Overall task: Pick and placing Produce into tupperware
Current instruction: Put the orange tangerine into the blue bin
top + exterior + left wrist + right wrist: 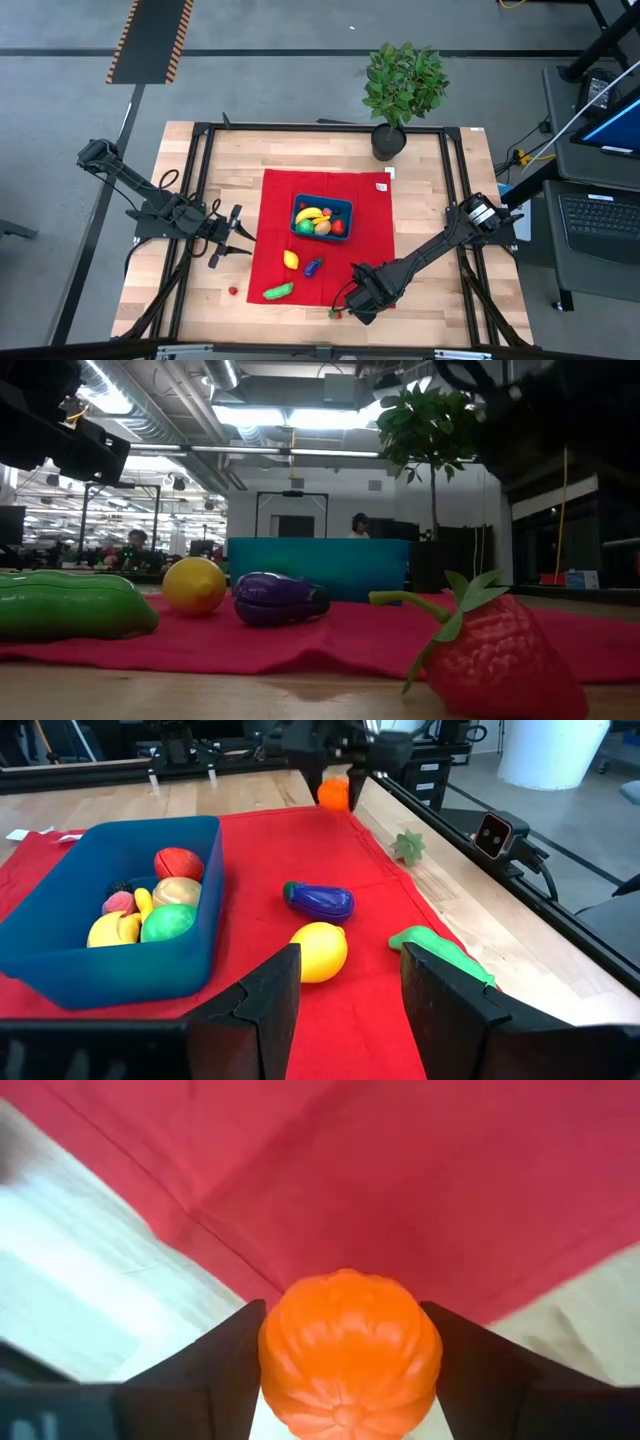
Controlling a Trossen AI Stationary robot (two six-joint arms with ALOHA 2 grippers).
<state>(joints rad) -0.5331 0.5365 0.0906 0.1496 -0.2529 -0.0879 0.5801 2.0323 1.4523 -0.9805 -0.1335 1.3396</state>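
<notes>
**Orange piece gripped at the cloth's near right corner, container half filled**

An orange ribbed toy fruit (350, 1350) is clamped between the two fingers of the right claw (350, 1380), which is lowered over the near right corner of the red cloth (370, 215), where the cloth edge meets the bare tabletop (450, 300). The hold is taken across the fruit's sides, apparently so that it can be lifted clear and carried toward the tupperware (321, 208). In the left wrist view the same fruit is seen pinched under the far claw, just above the cloth.

The dark teal container is set in the middle of the cloth, a little toward the far side, within reach of both arms. Several pieces already lie in it: a yellow one, a green one, a red one and others harder to tell.

Still out on the cloth, near of the container, are a lemon (318, 951), a purple eggplant (320, 900) and a green vegetable (278, 291) at the near edge. A strawberry (495, 650) is lying on the bare wood just off the middle of the near edge, and a small red piece (232, 291) off the cloth's near left.

The left claw (345, 995) is held with its fingers apart and nothing between them, at the left of the cloth, pointed toward the lemon, probably as the arm waiting its turn. A potted plant (402, 85) stands at the far edge, out of the working area.
</notes>
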